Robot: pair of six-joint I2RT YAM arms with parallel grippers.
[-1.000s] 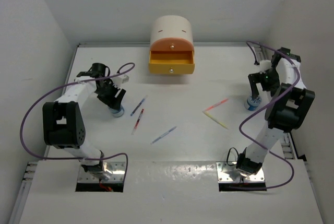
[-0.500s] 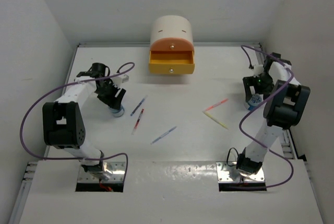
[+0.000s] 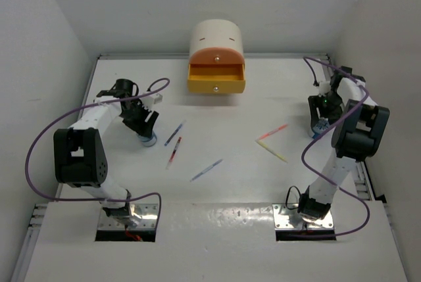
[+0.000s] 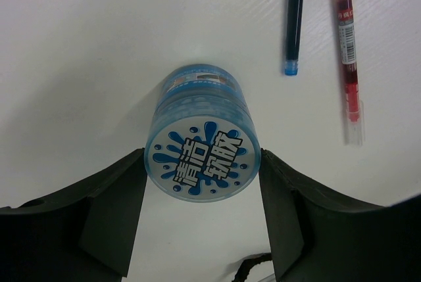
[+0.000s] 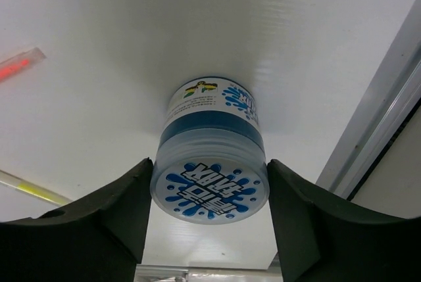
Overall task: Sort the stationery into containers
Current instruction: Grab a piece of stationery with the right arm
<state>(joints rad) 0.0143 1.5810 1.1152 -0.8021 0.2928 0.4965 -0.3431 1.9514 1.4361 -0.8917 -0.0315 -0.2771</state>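
My left gripper (image 3: 146, 133) grips a small round blue-white jar (image 4: 200, 139) standing on the table, a finger pressed on each side of its lid. A blue-purple pen (image 4: 294, 19) and a red pen (image 4: 347, 52) lie just beyond it. My right gripper (image 3: 320, 121) holds a second blue-white jar (image 5: 210, 131) near the right edge, its fingers (image 5: 125, 203) against the lid. A pink stick (image 3: 272, 131), a yellow stick (image 3: 272, 151) and another blue pen (image 3: 206, 169) lie mid-table. The cream arch-top box (image 3: 216, 35) stands at the back with its yellow drawer pulled open under the orange drawer.
A metal rail (image 5: 381, 111) along the table's right edge runs close beside the right jar. White walls enclose the table on the left, back and right. Purple cables loop off both arms.
My right gripper has moved in and down over the right jar, which now sits between its fingers. The left arm has stayed at its jar.
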